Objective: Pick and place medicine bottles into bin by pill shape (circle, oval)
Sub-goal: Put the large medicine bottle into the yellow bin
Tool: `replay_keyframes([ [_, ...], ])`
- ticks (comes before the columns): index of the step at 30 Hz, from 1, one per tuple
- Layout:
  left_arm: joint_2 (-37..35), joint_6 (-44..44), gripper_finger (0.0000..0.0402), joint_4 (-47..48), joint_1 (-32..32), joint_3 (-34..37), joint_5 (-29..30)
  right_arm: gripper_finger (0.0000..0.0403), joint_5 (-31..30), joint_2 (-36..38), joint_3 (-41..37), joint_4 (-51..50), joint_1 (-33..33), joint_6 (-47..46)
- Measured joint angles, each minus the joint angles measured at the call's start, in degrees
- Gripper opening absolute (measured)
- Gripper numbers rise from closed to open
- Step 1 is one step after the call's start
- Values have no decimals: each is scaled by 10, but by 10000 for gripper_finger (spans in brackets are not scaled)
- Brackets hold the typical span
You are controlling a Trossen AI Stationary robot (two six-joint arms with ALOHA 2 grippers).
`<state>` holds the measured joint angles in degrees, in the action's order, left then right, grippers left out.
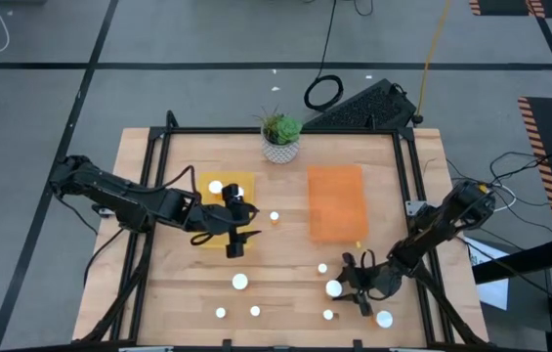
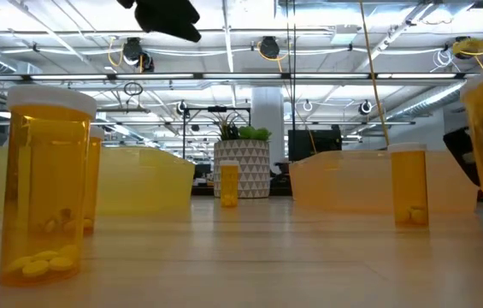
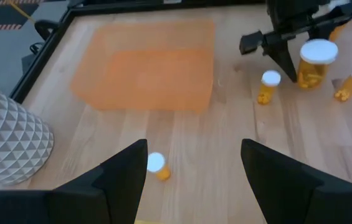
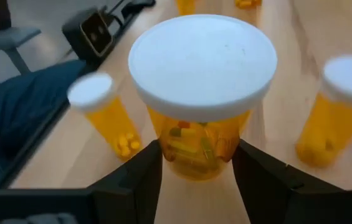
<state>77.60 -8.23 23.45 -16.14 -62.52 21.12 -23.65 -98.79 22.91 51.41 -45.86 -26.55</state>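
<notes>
Large bottle (image 4: 202, 93): white cap, orange body, pills inside.

White-capped orange medicine bottles (image 1: 240, 282) upright, scattered on table.

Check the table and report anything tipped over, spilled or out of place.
Nothing stands out. The bottles that show clearly stand upright with white caps on, and no pills lie loose on the table. The right gripper brackets a large bottle; the left gripper hangs open by the yellow bin.
</notes>
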Motion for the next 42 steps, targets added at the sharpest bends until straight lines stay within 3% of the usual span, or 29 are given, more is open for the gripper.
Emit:
replay_keyframes([
  [10,0,5,262,-17,-1,0,0,173,0,92,65,-203,38,5],
  [22,4,36,278,-67,-24,-17,0,173,-1,151,124,-288,106,59],
  [30,93,55,346,-2,-50,-129,0,173,-1,151,172,-352,161,79],
  [36,199,67,351,91,-51,-256,0,173,-1,151,186,-363,188,97],
  [42,269,66,351,152,-50,-338,8,173,-1,151,185,-368,203,110],
])
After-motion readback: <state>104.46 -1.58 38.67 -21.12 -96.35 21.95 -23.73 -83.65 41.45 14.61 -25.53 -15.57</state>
